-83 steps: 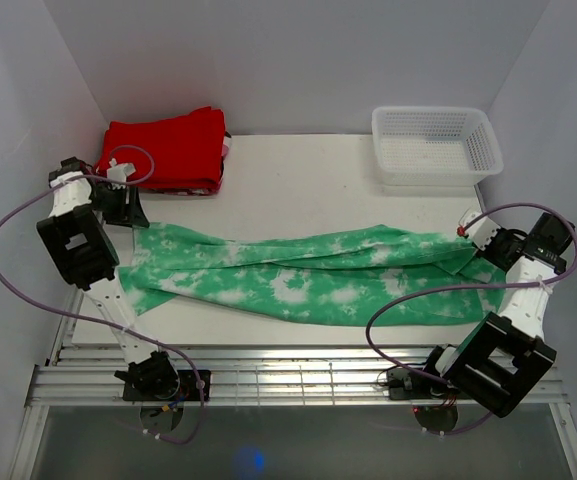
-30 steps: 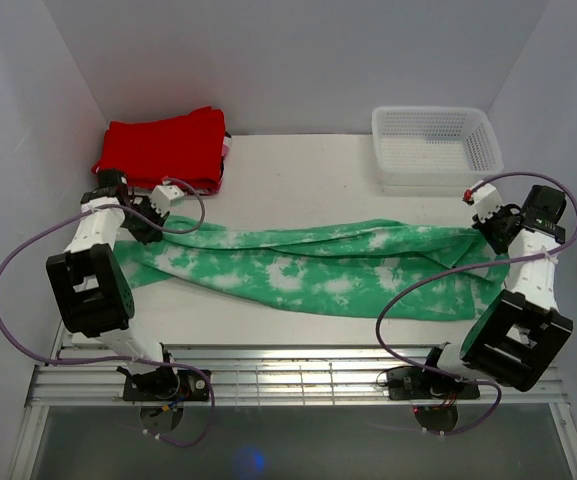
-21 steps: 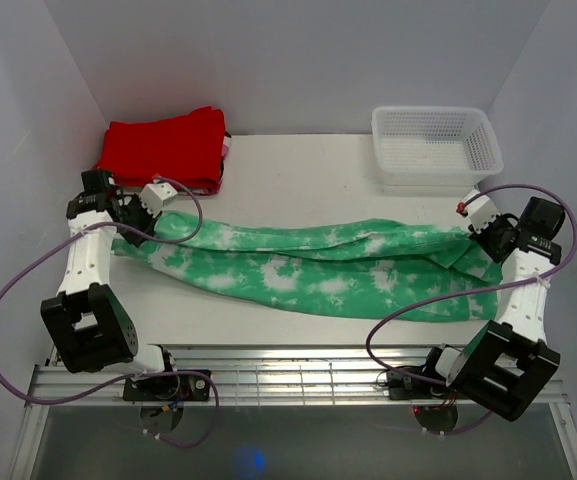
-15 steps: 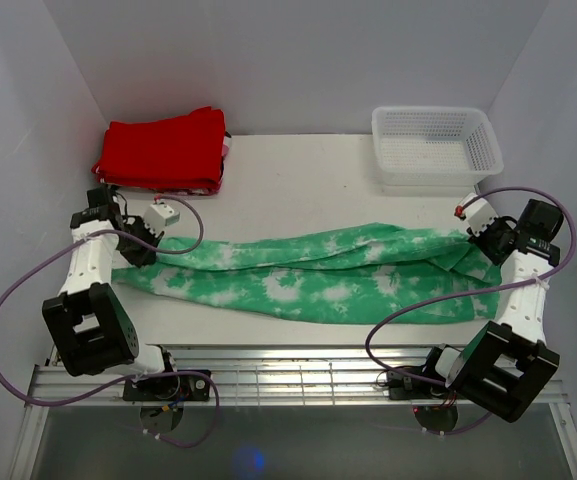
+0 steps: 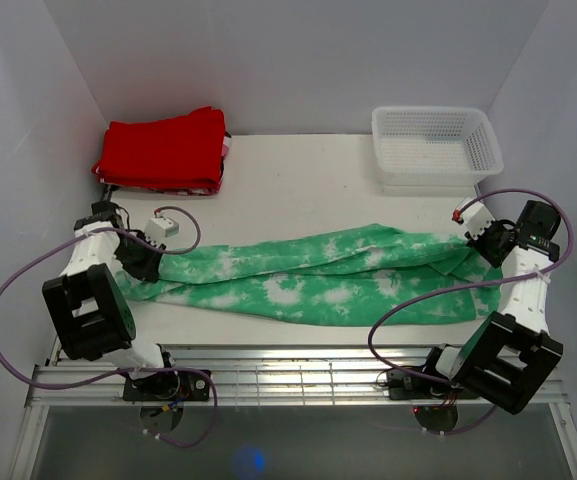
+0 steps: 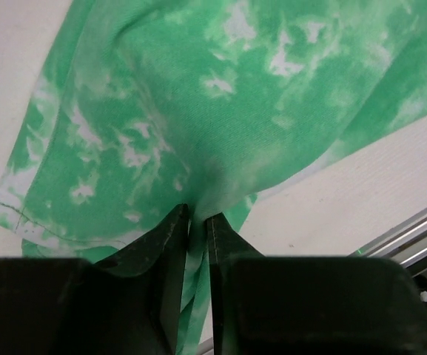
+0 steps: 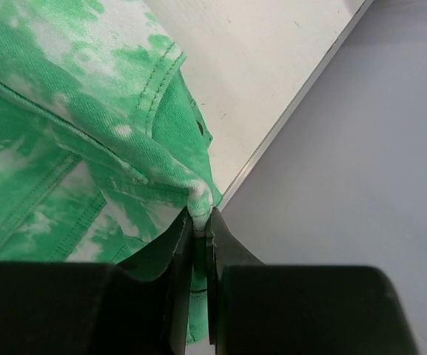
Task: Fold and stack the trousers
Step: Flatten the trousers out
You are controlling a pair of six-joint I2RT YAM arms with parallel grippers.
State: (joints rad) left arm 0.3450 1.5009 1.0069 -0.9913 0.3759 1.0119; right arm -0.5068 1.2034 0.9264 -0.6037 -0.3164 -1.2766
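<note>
The green tie-dye trousers (image 5: pixel 318 275) lie stretched left to right across the white table (image 5: pixel 298 190), folded lengthwise into a long band. My left gripper (image 5: pixel 153 262) sits low at the band's left end. In the left wrist view its jaws (image 6: pixel 196 218) stand close together, with a pinch of trousers fabric (image 6: pixel 198 133) drawn up between them. My right gripper (image 5: pixel 480 243) holds the waist end at the table's right edge. The right wrist view shows that gripper (image 7: pixel 200 222) shut on a thick seamed fold of the trousers (image 7: pixel 87 133).
A folded red garment (image 5: pixel 163 150) lies at the back left corner. A white mesh basket (image 5: pixel 435 145) stands at the back right. Purple cables loop from both arms. A metal rail (image 5: pixel 298 375) runs along the near edge, and grey walls close in both sides.
My left gripper has come toward the near edge with the trousers' left end, laying it flatter. Its jaws look closer together. The right gripper has barely moved.
</note>
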